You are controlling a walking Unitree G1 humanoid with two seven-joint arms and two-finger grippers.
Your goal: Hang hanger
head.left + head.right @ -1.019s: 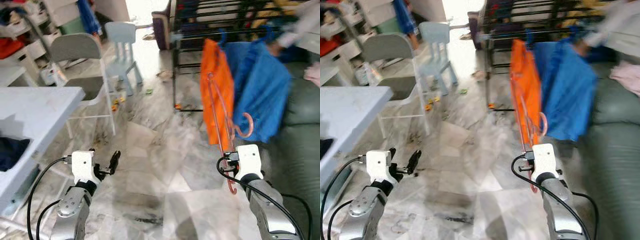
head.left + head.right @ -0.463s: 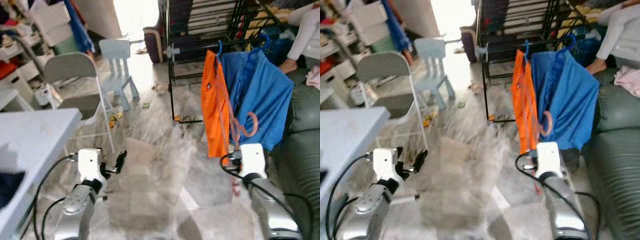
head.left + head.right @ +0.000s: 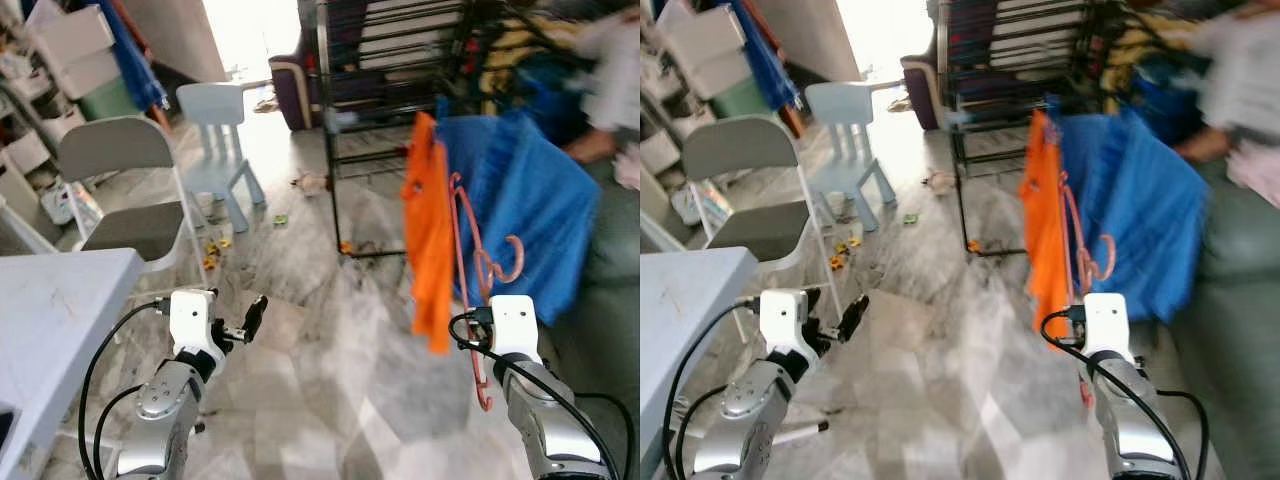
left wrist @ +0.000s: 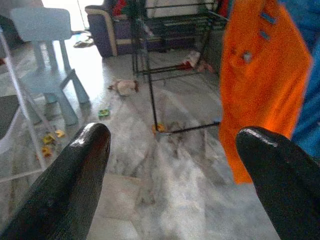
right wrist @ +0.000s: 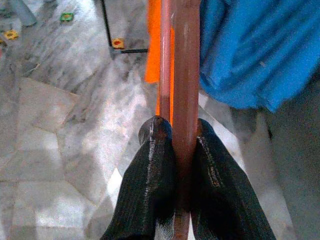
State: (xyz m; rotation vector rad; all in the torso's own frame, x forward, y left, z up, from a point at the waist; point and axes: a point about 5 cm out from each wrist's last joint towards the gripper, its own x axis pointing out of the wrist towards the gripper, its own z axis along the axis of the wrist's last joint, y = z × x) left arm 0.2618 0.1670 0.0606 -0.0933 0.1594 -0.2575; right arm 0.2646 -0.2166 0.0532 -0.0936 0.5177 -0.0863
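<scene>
Beyond the right hand (image 5: pixel 174 150), a blurred person's arm (image 3: pixel 610 60) is hard to make out; the hand clamps a thin reddish-brown plastic hanger (image 3: pixel 470 260) upright, while the left hand (image 4: pixel 175 165) gapes wide.

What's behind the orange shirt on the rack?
A blue garment hangs right behind the orange shirt, with the black rack beyond. The shirt covers the garment's near edge. The right gripper holds the pink hanger before them.

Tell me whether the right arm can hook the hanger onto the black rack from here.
Probably not yet. The right gripper clamps the pink hanger, but the black rack stands beyond open floor, and the orange garment hangs between.
</scene>
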